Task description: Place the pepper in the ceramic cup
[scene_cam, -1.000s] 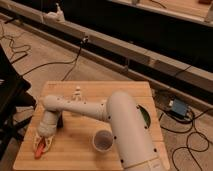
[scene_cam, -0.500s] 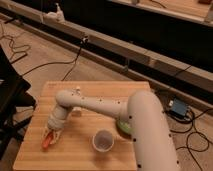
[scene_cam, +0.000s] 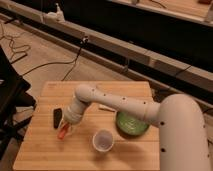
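The orange-red pepper (scene_cam: 62,133) hangs from my gripper (scene_cam: 66,128) at the left of the wooden table (scene_cam: 125,157), just above the board. The gripper is shut on the pepper's upper end, and the pepper points down and to the left. The white ceramic cup (scene_cam: 102,140) stands upright to the right of the gripper, about a hand's width away, with nothing showing inside. My white arm (scene_cam: 120,105) reaches in from the lower right across the table.
A black slab (scene_cam: 57,117) lies just left of the gripper. A green plate (scene_cam: 131,125) sits right of the cup, partly under the arm. A white bottle-like figure (scene_cam: 58,12) stands on the far ledge. Cables lie on the floor behind the table.
The gripper has moved to the right, towards the cup, carrying the pepper away from the table's left front corner. The view has not shifted.
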Robot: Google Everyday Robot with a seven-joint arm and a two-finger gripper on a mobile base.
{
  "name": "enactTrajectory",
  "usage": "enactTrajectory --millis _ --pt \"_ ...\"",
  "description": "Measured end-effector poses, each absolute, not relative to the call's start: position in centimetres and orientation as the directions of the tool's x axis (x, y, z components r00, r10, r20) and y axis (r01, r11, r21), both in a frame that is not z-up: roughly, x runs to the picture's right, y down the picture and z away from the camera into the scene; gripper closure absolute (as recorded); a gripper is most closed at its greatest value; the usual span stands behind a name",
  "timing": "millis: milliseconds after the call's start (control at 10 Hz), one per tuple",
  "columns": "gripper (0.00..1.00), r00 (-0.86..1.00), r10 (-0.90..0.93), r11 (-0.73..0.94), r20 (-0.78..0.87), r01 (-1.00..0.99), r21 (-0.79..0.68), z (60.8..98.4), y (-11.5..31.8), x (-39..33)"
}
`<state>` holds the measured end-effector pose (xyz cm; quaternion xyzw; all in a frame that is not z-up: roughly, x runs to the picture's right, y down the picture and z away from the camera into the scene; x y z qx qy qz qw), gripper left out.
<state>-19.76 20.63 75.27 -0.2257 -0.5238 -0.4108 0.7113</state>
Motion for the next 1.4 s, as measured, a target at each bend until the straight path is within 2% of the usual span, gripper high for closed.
enactTrajectory --millis 700,1100,1400 --pt "1.0 0.123 -0.356 0.558 0.926 0.823 0.106 75.2 20.3 -19.5" --pt "1.0 0.292 -0.474 0.546 0.83 0.838 0.017 73.7 14.0 -11.8" --pt "1.0 0.352 -0.526 0.553 0.774 0.833 -0.003 70.8 11.6 -8.6"
